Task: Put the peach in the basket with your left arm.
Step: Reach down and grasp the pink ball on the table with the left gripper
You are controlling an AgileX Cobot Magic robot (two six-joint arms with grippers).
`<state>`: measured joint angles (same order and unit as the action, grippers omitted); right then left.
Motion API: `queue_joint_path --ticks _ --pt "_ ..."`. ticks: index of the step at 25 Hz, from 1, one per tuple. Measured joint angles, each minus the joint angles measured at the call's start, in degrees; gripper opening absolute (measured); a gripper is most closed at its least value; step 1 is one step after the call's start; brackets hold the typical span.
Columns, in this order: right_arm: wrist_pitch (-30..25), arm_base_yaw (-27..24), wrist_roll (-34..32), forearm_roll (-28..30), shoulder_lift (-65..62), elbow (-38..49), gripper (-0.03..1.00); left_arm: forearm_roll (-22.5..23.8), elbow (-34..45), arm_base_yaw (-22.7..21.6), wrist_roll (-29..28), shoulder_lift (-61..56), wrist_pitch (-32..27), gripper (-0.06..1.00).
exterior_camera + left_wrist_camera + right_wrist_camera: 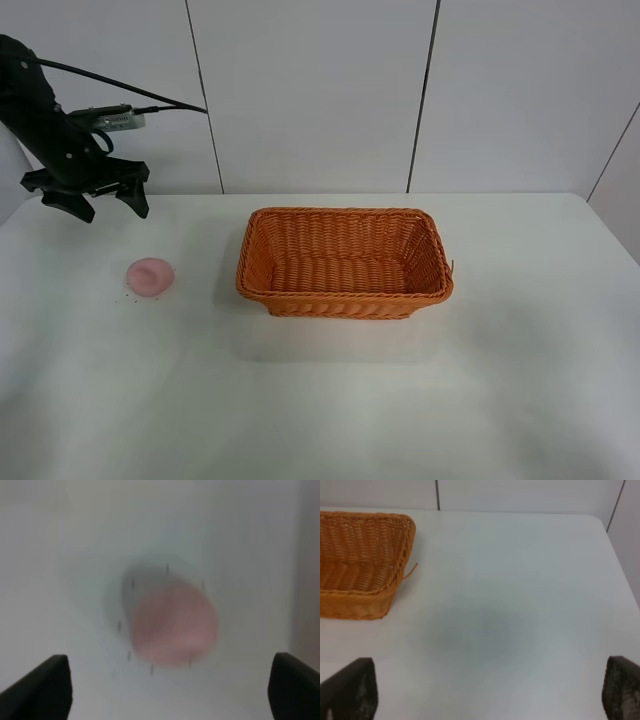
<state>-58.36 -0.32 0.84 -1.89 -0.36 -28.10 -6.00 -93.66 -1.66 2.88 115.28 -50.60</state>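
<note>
The pale pink peach [151, 276] lies on the white table at the left. It also shows, blurred, in the left wrist view [172, 625]. My left gripper [99, 205] hangs open above the table, behind the peach and apart from it. Its two dark fingertips [40, 687] frame the peach in the left wrist view. The orange woven basket [345, 296] stands empty at the table's middle, to the right of the peach. One corner of it shows in the right wrist view [365, 600]. My right gripper [490, 692] is open over bare table, right of the basket.
The white table [330, 400] ends at a pale panelled wall [320, 90] at the back. A black cable [120, 85] trails from the left arm. A loose wicker strand [410, 571] sticks out of the basket's corner.
</note>
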Motion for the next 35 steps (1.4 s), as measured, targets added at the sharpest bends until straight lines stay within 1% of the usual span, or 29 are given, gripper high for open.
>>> queue_joint_path --ticks 3,6,12,15,20,27,35 --pt "0.0 0.0 0.0 0.0 0.0 0.0 0.69 0.05 -4.32 0.41 0.43 5.85 -0.33 0.81" --pt "0.0 0.0 0.0 0.0 0.0 0.0 0.69 0.05 -5.82 0.95 0.85 9.8 -1.08 0.81" --pt "0.0 0.0 0.0 0.0 0.0 0.0 0.69 0.09 -5.82 1.06 0.84 12.95 -2.58 0.81" --pt "0.0 0.0 0.0 0.0 0.0 0.0 0.69 -1.25 -5.82 1.06 0.92 13.39 -3.36 0.81" --pt "0.0 0.0 0.0 0.0 0.0 0.0 0.69 -1.45 -5.82 1.06 0.97 14.58 -4.93 0.81" --pt "0.0 0.0 0.0 0.0 0.0 0.0 0.69 -1.45 -5.7 1.06 0.97 14.87 -4.82 0.81" --pt "0.0 0.0 0.0 0.0 0.0 0.0 0.69 -1.69 -1.51 1.06 1.02 14.87 -3.03 0.81"
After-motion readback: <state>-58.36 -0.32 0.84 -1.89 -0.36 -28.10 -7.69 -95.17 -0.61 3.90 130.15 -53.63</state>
